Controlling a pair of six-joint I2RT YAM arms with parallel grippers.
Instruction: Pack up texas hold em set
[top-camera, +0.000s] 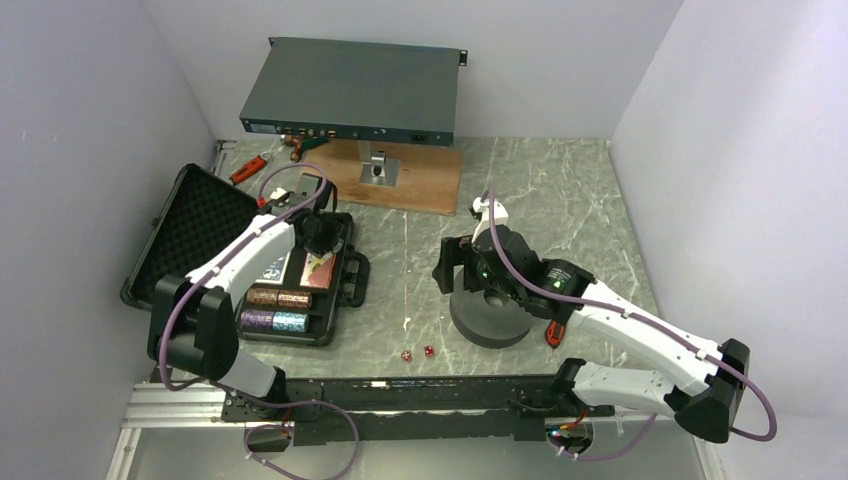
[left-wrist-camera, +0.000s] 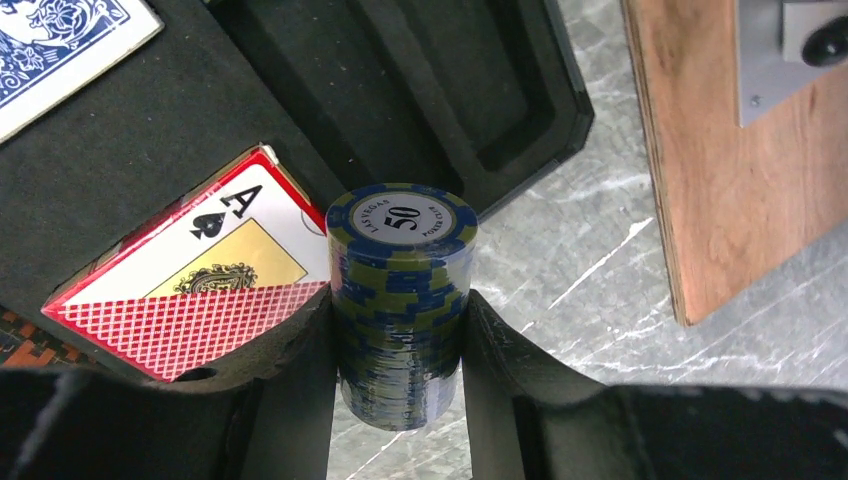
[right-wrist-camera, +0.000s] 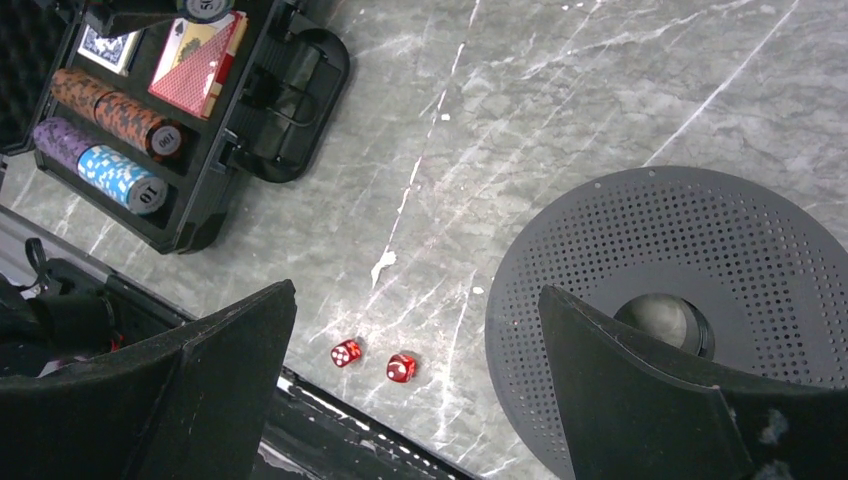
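The black briefcase (top-camera: 190, 235) lies open at the left, foam lid folded back. Its tray (right-wrist-camera: 215, 160) holds an orange-brown chip stack (right-wrist-camera: 120, 110), a purple one (right-wrist-camera: 58, 138) and a light blue one (right-wrist-camera: 120, 178). A red card deck box (left-wrist-camera: 190, 290) and a blue-backed deck (left-wrist-camera: 60, 40) lie in it too. My left gripper (left-wrist-camera: 400, 305) is shut on a blue and olive "50" chip stack (left-wrist-camera: 402, 250), held over the tray's far end beside empty slots (left-wrist-camera: 440, 90). Two small red dice (right-wrist-camera: 346, 352) (right-wrist-camera: 401, 367) lie on the table. My right gripper (right-wrist-camera: 415, 370) stands open in the air behind them.
A thick dark grey perforated ring (right-wrist-camera: 690, 260) sits right of the dice, under my right gripper's right finger. A wooden board (top-camera: 400, 175) with a metal stand carries a flat grey rack box (top-camera: 350, 90) at the back. Red-handled tools (top-camera: 248, 168) lie behind the case.
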